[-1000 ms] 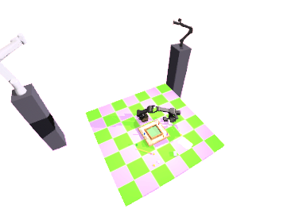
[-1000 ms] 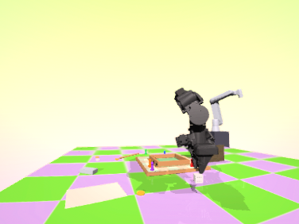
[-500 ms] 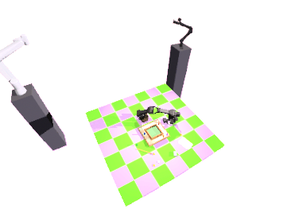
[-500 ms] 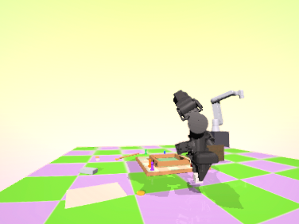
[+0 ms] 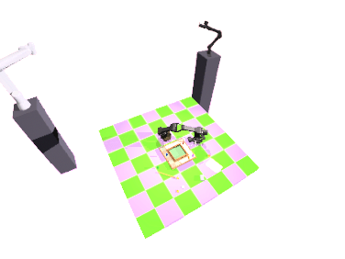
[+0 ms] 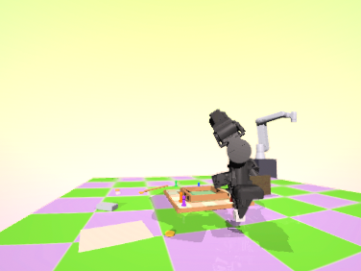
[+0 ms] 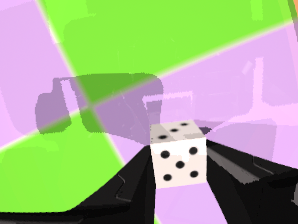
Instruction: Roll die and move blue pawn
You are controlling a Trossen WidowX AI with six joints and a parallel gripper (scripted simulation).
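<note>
The white die is at table level outside the board, with five pips on the upper face, facing the wrist camera, and three on a side face. My gripper points down with its fingers against both sides of the die, shut on it. The board carries the tray, which has a green floor. The blue pawn stands on the board beyond the tray in the exterior view. The red pawn is mostly hidden behind my arm.
Purple, orange and green pawns stand around the tray. A pale sheet, a yellow disc, a grey block and an orange stick lie outside the board. Two other arms stand on distant pillars.
</note>
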